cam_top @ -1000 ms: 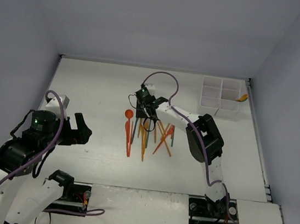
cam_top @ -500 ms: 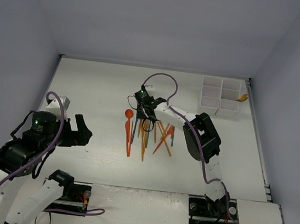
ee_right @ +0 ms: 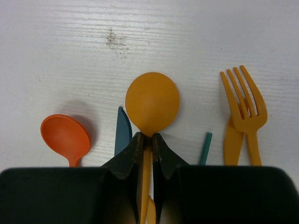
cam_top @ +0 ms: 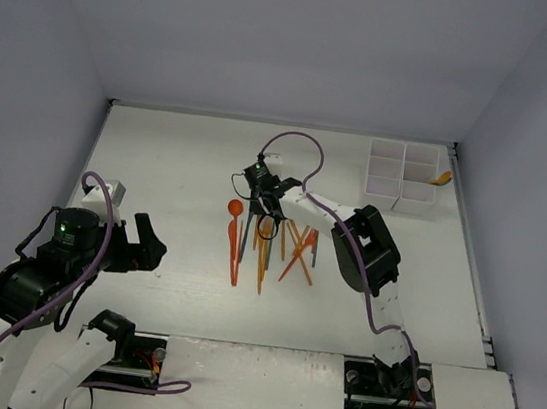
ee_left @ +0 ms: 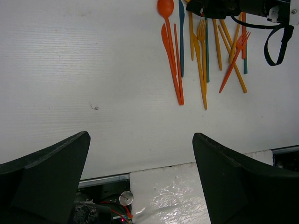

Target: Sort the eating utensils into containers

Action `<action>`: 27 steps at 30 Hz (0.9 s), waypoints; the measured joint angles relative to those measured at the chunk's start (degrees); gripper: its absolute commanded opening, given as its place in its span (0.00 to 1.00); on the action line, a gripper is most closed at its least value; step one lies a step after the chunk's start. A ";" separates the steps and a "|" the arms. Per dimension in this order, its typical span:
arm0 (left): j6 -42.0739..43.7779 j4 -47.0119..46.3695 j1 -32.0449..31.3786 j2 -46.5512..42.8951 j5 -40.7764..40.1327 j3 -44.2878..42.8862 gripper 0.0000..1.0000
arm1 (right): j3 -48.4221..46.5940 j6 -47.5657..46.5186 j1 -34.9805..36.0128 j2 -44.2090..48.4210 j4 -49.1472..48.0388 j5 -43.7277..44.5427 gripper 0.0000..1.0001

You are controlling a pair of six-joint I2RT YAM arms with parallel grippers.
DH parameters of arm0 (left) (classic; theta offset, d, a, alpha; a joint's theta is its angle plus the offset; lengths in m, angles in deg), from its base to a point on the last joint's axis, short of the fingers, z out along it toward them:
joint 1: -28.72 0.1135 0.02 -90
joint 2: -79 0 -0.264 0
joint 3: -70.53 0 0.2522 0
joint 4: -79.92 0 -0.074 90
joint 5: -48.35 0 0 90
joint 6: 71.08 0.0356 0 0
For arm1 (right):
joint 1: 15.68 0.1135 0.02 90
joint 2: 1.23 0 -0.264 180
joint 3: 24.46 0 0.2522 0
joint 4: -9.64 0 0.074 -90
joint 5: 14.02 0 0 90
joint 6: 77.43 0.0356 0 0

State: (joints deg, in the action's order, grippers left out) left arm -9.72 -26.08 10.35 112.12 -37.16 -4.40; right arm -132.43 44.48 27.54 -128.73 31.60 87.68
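Well left of the tray, the right fingers pinch shut on a yellow spoon lying on the table, bowl pointing ahead, handle running back between them. Left fingers gape wide and empty, farther from the tray.

The eating utensils lie flat in a loose heap, mostly lengthwise, some crossed. A yellow-orange spoon is pinched at its neck by the right gripper. At its 8 o'clock lie a teal knife and a red-orange spoon, and at its 3 o'clock a yellow-orange fork. The white containers stand at 2 o'clock from the heap, with one orange piece at their right wall.
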 measured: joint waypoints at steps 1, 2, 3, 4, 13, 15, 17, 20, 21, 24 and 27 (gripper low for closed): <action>0.00 0.03 0.00 -0.03 0.02 0.00 0.90 | -0.06 -0.02 0.00 0.00 0.08 0.28 0.00; 0.00 0.03 0.00 -0.07 0.02 0.00 0.90 | -0.23 -0.12 0.00 0.02 0.28 0.70 0.00; 0.00 0.03 0.00 -0.12 0.01 0.00 0.90 | -0.48 -0.34 0.00 0.13 0.56 1.26 0.00; 0.00 0.03 0.00 -0.17 0.03 0.00 0.90 | -0.75 -0.61 0.00 0.38 0.87 1.84 0.00; 0.05 0.03 0.00 -0.24 -0.05 -0.02 0.90 | -2.99 -4.11 -2.58 15.41 1.56 11.60 0.00; 0.12 0.03 0.00 -0.02 -0.13 -0.09 0.90 | -3.12 -4.79 -5.21 20.37 0.22 14.01 0.00; 0.34 0.03 0.00 0.55 -0.26 -0.38 0.90 | -2.95 -5.15 -8.99 24.66 -1.53 16.60 0.00; 0.79 0.15 0.00 1.67 -0.51 -1.27 0.90 | -1.04 -5.83 -15.43 29.59 -5.29 21.60 0.00; 0.95 0.16 0.00 2.04 -0.65 -1.68 0.90 | 0.06 -6.03 -17.62 30.76 -6.58 23.26 0.00; 1.28 0.10 0.00 2.87 -1.15 -2.94 0.90 | 3.36 -6.21 -23.24 32.30 -9.25 27.76 0.00; 1.62 0.03 0.00 3.24 -1.52 -3.45 0.90 | 6.94 -6.31 -27.64 32.22 -12.09 31.30 0.00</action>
State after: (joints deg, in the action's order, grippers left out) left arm -8.11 -26.05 10.35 115.36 -38.69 -7.85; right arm -125.49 38.17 -0.10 -96.52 19.51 118.99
